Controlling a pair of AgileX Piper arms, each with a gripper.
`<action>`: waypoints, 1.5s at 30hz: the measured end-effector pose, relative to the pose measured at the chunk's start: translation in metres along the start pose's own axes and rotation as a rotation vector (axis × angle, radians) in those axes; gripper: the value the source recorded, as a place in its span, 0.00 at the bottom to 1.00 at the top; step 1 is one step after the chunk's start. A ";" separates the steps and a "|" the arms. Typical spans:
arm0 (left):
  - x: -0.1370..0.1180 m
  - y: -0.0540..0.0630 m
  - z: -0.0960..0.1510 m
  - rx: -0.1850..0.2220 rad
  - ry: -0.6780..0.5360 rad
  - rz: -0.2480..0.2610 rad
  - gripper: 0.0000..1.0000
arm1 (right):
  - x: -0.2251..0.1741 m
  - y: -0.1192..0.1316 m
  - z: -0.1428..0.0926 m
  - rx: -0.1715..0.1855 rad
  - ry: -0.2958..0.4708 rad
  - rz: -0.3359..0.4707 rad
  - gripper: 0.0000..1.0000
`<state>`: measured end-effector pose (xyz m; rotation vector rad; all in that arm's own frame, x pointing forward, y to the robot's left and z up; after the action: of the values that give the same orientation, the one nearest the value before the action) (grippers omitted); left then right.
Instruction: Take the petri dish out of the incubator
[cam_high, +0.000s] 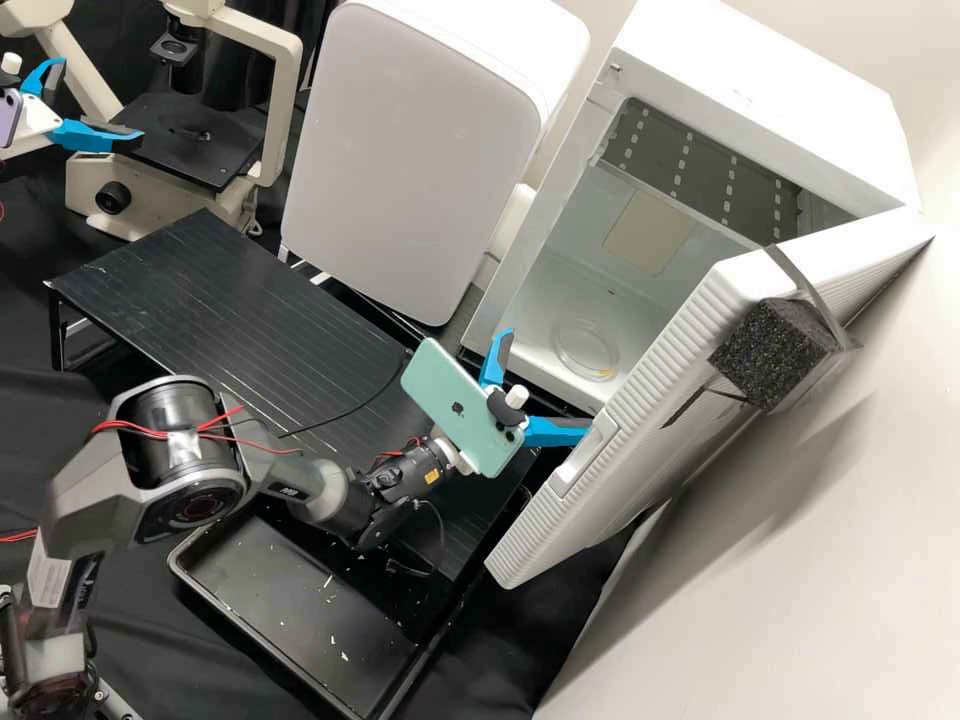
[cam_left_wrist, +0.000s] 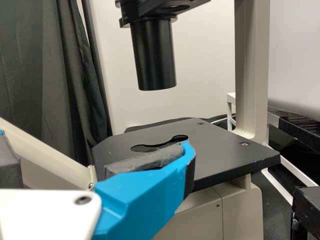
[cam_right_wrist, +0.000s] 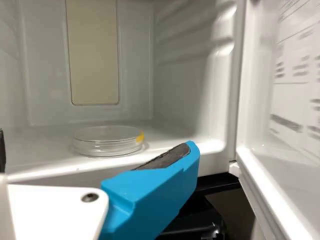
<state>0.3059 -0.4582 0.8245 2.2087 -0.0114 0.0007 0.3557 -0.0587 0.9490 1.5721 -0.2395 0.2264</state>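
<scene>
We have the right end effector (cam_high: 549, 383) just outside the incubator opening, its two blue fingers spread wide with nothing between them. The petri dish (cam_right_wrist: 107, 141) lies flat inside the incubator (cam_high: 750, 90), on the white incubator floor (cam_high: 535, 345), near the opening and apart from both fingers. It is clear and low, with a yellow mark (cam_right_wrist: 140, 136) at its rim. The door (cam_high: 620, 480) stands open on the right, and in the high view one finger overlaps its edge; we cannot tell whether they touch.

We judge the step in hand to be the approach: access is open, the grasp is not made, and removal is yet to start. The next move should call for us to align the spread fingers with the dish, advance them low over the sill to either side of the rim, then close gently. We should then lift slightly and withdraw level. Caution: the smooth rim may slip, a high grip may take only the upper part, and the outer finger could catch the door.

Farther out, at the far left, the left end effector (cam_high: 100, 102) is beside the microscope (cam_high: 285, 100), its fingers wide apart and empty.
</scene>
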 end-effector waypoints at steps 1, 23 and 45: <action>0.000 0.000 0.000 0.000 0.000 0.000 1.00 | 0.004 -0.001 0.001 -0.001 -0.005 -0.006 1.00; 0.000 0.000 0.000 0.000 0.000 0.000 1.00 | 0.063 -0.011 0.004 -0.032 -0.054 -0.075 1.00; 0.000 0.000 0.000 0.000 0.000 0.000 1.00 | 0.089 -0.019 0.007 -0.071 -0.046 -0.124 1.00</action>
<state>0.3059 -0.4582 0.8245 2.2087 -0.0114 0.0007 0.4466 -0.0664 0.9566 1.5172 -0.1833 0.0836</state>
